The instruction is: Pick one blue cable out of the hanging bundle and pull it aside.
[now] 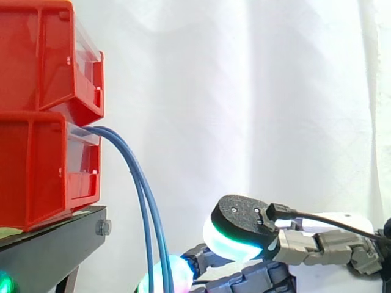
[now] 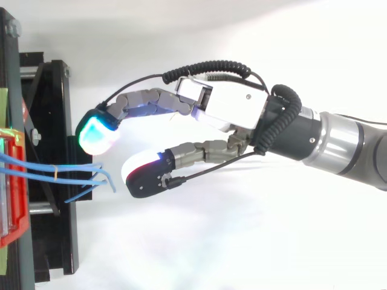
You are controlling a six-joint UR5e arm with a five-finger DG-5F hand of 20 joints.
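A bundle of thin blue cables [image 1: 142, 183] comes out of the lower red bin [image 1: 43, 171] and hangs down in a curve past the stand's edge. From above, the blue cables [image 2: 42, 164] are tied by a small band, and their loose ends fan out to the right. My hand [image 2: 230, 109] reaches in from the right with its fingers bent. A cyan fingertip [image 2: 97, 134] sits just above the cable ends and a white-padded one [image 2: 142, 172] just to their right. In the side view, low fingertips [image 1: 177, 271] glow right behind the cables. Nothing is pinched.
Two red bins [image 1: 49, 61] are stacked on a black stand [image 1: 55, 244] at the left, before a white curtain. In the top view the stand [image 2: 51, 121] runs down the left edge. The arm fills the right side.
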